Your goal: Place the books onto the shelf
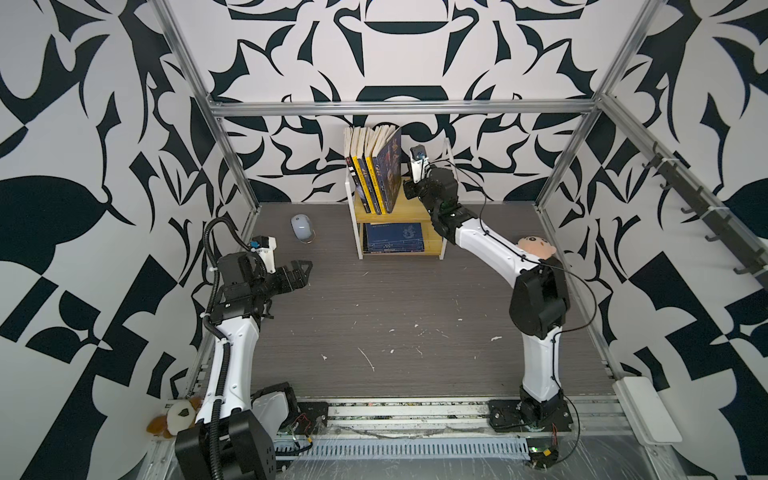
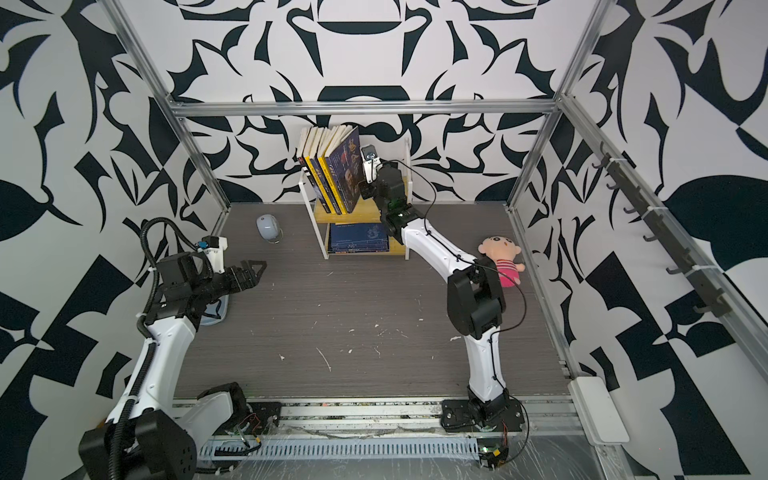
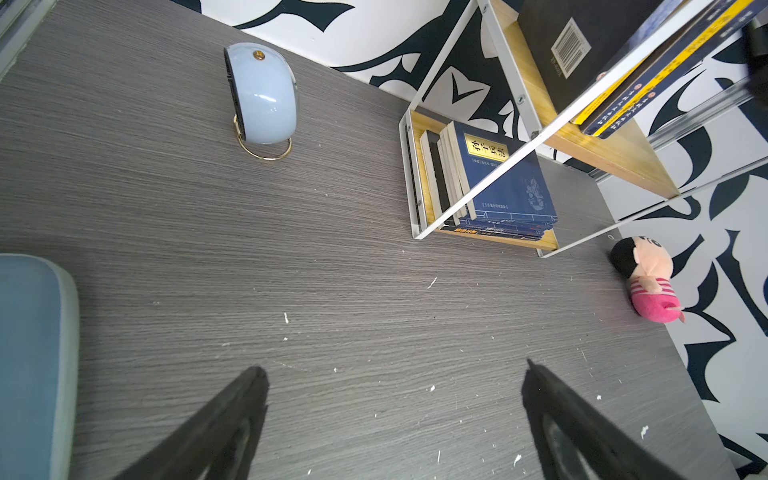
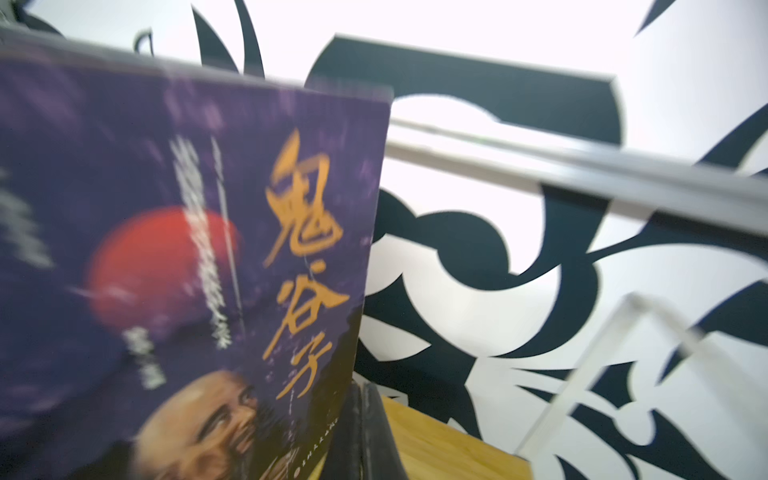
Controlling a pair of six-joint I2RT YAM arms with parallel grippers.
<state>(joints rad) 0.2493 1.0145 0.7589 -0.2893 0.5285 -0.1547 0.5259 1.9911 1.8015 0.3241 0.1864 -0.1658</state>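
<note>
navy and yellow books [image 1: 376, 183], yellowish wood shelf [image 1: 409, 210], grey woodgrain table [image 1: 395, 316], pink plush doll [image 2: 505, 262]

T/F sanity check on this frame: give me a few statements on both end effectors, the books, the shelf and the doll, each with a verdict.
1. The left end effector is open and empty. True.
2. The right end effector is wide open. False: it is shut, up at the top tier of the shelf, beside the edge of the portrait book.
3. The upright books stand on the top tier, and a flat stack lies on the lower one. True.
4. The pink doll sits on the shelf. False: it lies on the table, to the right of the shelf.
</note>
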